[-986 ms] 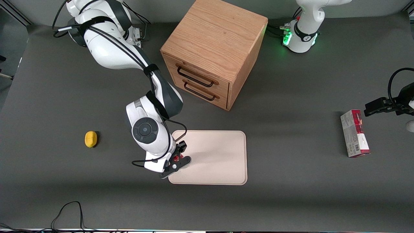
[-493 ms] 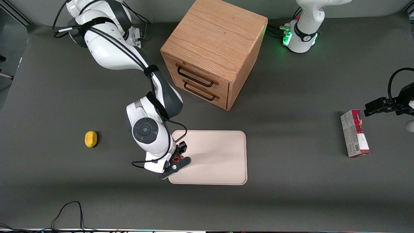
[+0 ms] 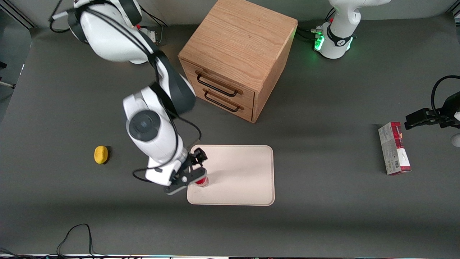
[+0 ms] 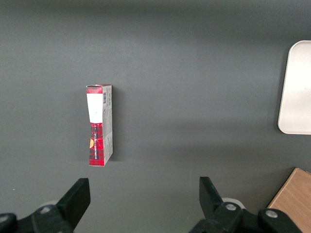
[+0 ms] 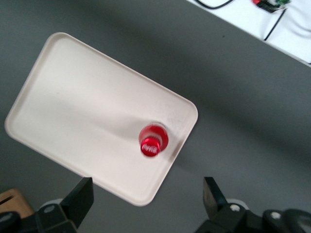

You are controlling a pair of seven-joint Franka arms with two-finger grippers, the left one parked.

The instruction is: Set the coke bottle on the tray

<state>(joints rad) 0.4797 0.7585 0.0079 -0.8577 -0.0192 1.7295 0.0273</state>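
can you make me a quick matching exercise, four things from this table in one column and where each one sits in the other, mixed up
Things:
1. bottle
2. lemon
3. carton
4. hand

Places:
A. lying toward the parked arm's end of the table
B. open, raised above the tray's edge nearest the working arm
C. standing upright on the tray, near a short edge
D. on the bare table toward the working arm's end

Pairs: 1-C, 2-D, 3-A, 4-B
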